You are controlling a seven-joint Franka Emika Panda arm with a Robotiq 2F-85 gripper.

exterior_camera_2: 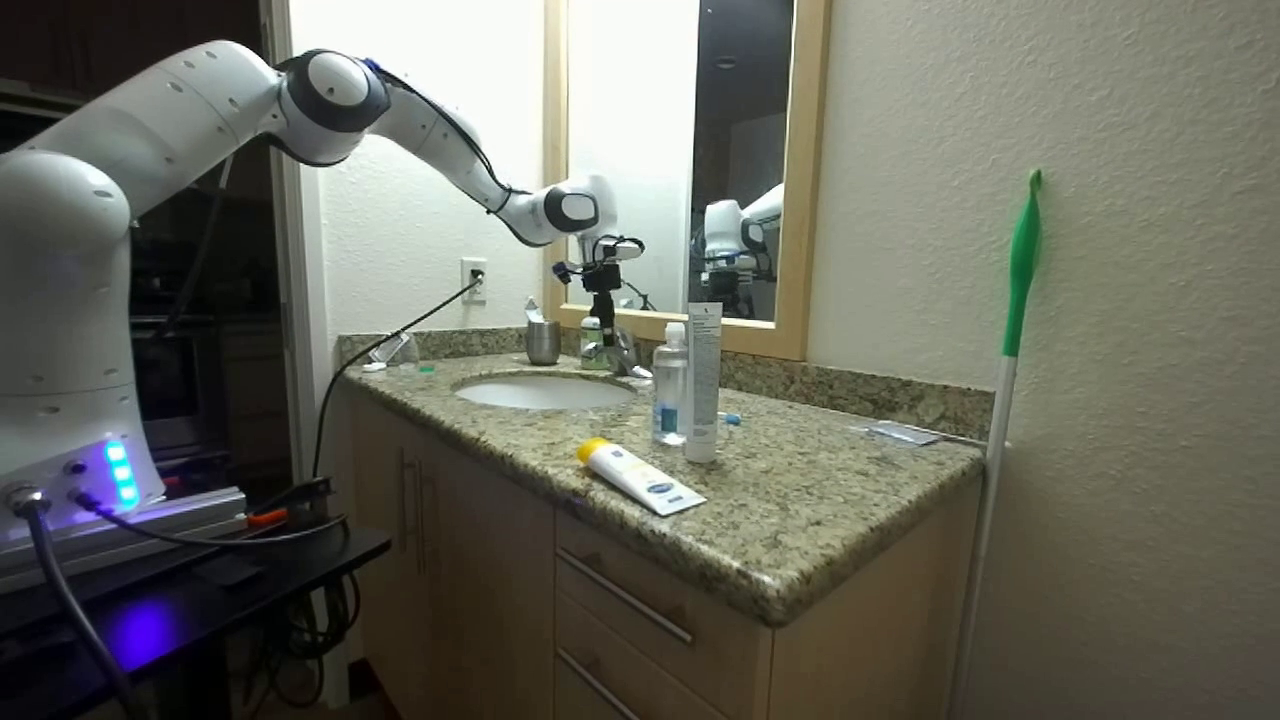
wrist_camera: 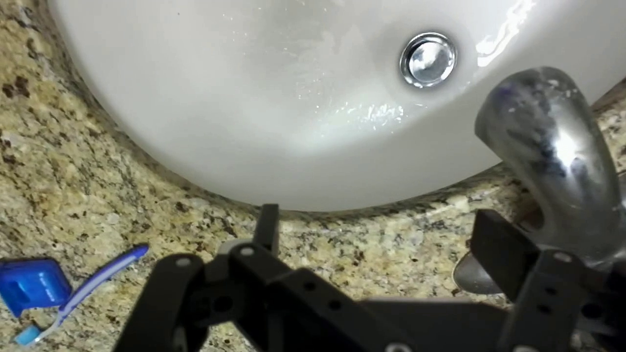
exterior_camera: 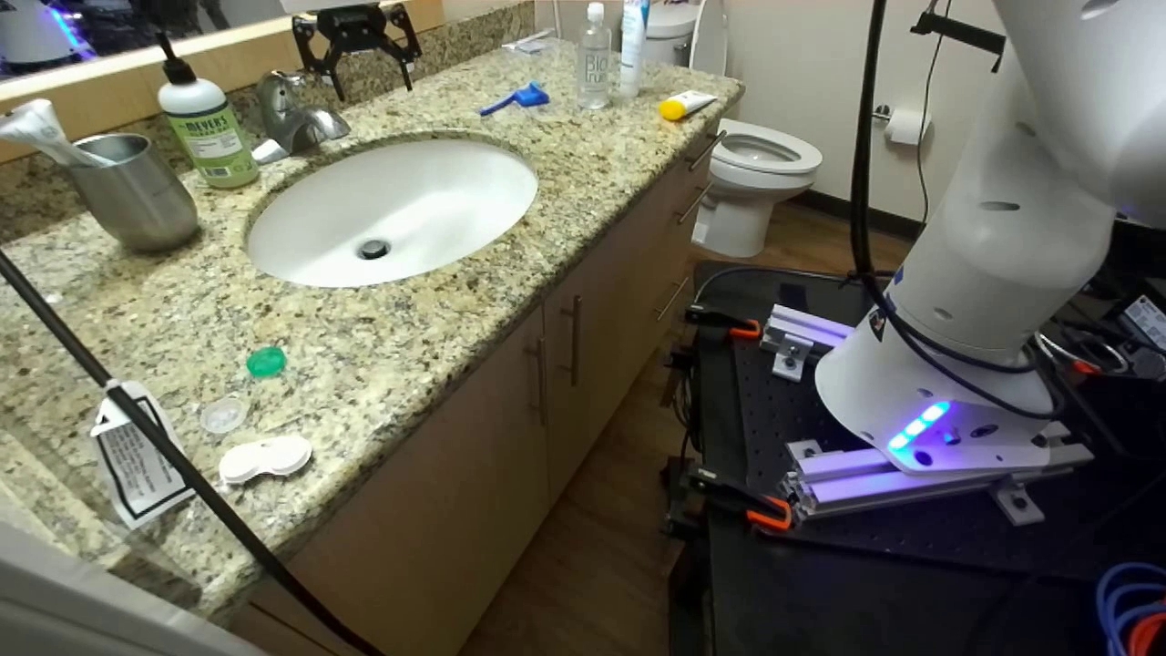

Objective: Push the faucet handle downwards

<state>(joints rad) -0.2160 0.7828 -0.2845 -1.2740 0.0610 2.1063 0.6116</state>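
Silvery faucet handle (exterior_camera: 285, 82) beside a spread pincer (wrist_camera: 377, 225)

The faucet handle tops a short chrome faucet (exterior_camera: 296, 123) at the back rim of the oval white basin (exterior_camera: 455, 196), set in the granite desk (exterior_camera: 592, 164); the pincer hangs over the desk near the faucet, its fingers (wrist_camera: 503, 252) standing well apart; in the wrist view one of them overlaps part of the faucet, and whether the two touch I cannot tell; the spout (wrist_camera: 552, 137) curves out over the basin, whose round metal drain (wrist_camera: 429, 61) shows below; a green pump bottle (exterior_camera: 214, 141) stands just beside the faucet, with a grey metal pitcher (exterior_camera: 150, 200) next to it, a white thing (exterior_camera: 41, 128) leaning in its mouth; farther along the desk, a clear bottle (exterior_camera: 594, 64) and a white tube (exterior_camera_2: 703, 390) stand upright, while a yellow-capped tube (exterior_camera_2: 640, 475) lies flat near them.
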